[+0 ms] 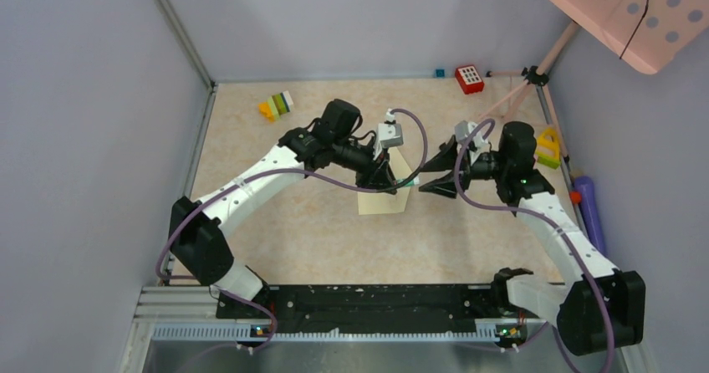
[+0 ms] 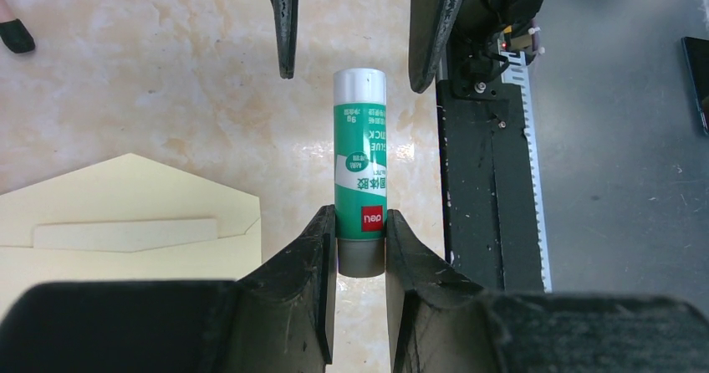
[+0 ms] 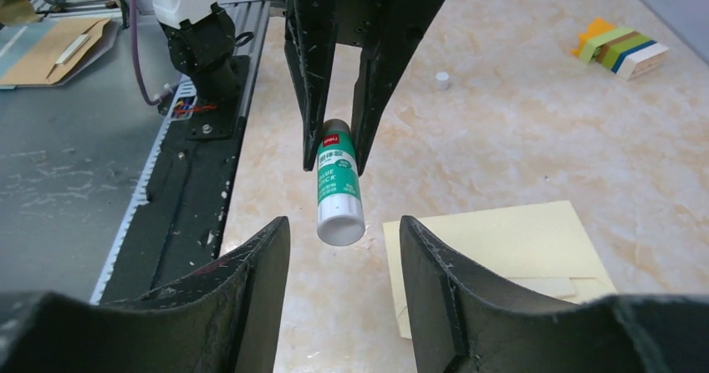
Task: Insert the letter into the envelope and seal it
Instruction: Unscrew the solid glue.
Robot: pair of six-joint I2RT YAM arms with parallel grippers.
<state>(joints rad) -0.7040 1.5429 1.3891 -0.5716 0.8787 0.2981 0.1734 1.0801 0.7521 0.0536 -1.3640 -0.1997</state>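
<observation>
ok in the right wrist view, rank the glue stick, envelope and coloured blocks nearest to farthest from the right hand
1. glue stick, just ahead of the right hand's fingertips
2. envelope, on the table below, right side
3. coloured blocks, far upper right

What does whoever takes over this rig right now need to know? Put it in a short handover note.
The left end effector is shut on the glue stick, gripping its dark end and holding it off the table.
The right end effector is open, its jaws either side of the stick's pale end, not touching it.
The envelope lies flat on the table; its flap looks unsealed.
Done: glue stick picked up. Whether the letter is inside cannot be seen.
Left: probably open the stick, glue the flap, press it shut.
</observation>
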